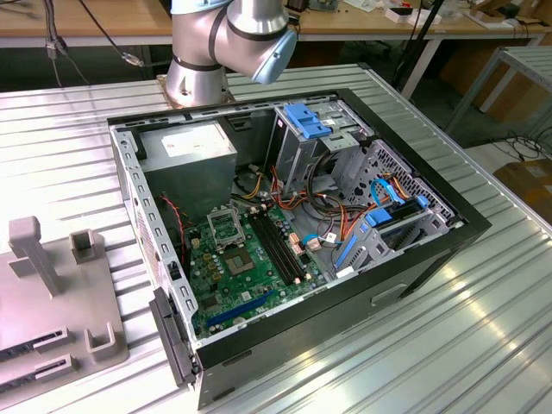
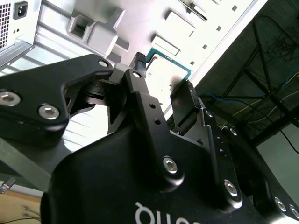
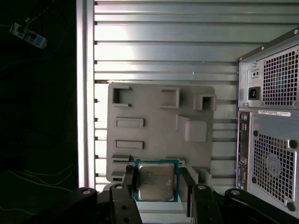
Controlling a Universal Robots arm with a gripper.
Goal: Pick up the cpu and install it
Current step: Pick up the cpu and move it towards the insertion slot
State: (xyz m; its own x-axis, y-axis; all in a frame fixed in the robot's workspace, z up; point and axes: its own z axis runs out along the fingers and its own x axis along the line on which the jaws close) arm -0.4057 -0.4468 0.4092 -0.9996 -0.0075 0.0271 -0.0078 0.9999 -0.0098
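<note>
Closest in, your gripper [image 3: 157, 184] is clamping the cpu [image 3: 155, 181] in the first wrist view. The two black fingers [image 3: 129, 183] are pressing on opposite edges of the chip, and its pale metal face is pointing toward the camera. In the second wrist view the green-edged cpu [image 2: 166, 70] is sitting between the same fingertips. Beyond the chip, the grey fixture [image 3: 154, 116] is lying flat on the ribbed table [image 3: 154, 51], and it is looking well below the cpu. From that I am judging the chip to be riding clear of the fixture (contact itself is not something I can confirm), so the pick-up half is looking done. Turning to the exterior view, the fixture [image 1: 60, 293] is sitting at about 8 o'clock of the open computer case [image 1: 345, 310], close beside its wall. Inside the case, the black-and-silver socket frame [image 1: 226, 226] is waiting toward 11 o'clock on the green board [image 1: 250, 276], and it is looking unfilled to me. That leaves the install half yet to be done. Farthest off, at 12 o'clock past the case, your arm [image 1: 228, 39] is rising from its base.
</note>
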